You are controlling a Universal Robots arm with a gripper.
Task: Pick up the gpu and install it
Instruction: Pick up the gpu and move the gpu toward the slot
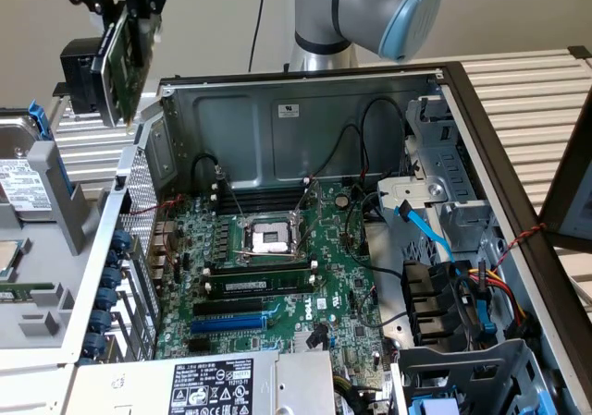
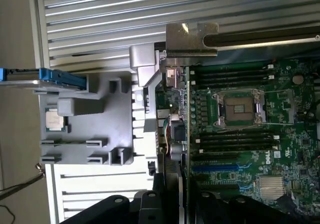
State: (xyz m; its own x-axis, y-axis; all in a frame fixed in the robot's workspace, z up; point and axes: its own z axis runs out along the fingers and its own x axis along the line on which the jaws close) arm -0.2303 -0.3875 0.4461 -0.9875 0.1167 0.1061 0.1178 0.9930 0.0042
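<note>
Pincer: the gripper point(image 1: 129, 8) is pinching the gpu point(image 1: 128, 64) by its upper edge, one finger pressed on each face, so the card hangs beneath it.
Card's pose: it hangs on edge, leaning a little. The green board is turned toward the case point(image 1: 277, 128) and the black cooler shroud point(image 1: 83, 68) away from it. I'd judge the high grip is meant to leave the connector edge free underneath.
Card's place: up in the air, above and just outside the case's perforated wall point(image 1: 139, 189), touching nothing.
Why so high: from where I stand it looks like clearance, keeping the card from catching the case's rim.
Motherboard point(image 1: 277, 286): lies flat on the case floor, open from above, with the processor socket point(image 1: 270, 239) near its middle.
Blue slot point(image 1: 229, 323): bare, on the board toward the case's power-supply point(image 1: 213, 383) end, and probably where the card belongs.
Grey holder point(image 1: 46, 249): stands outside the perforated wall, with a hard drive point(image 1: 18, 189) upright in it.
Task so far: the card is lifted but not yet seated.
</note>
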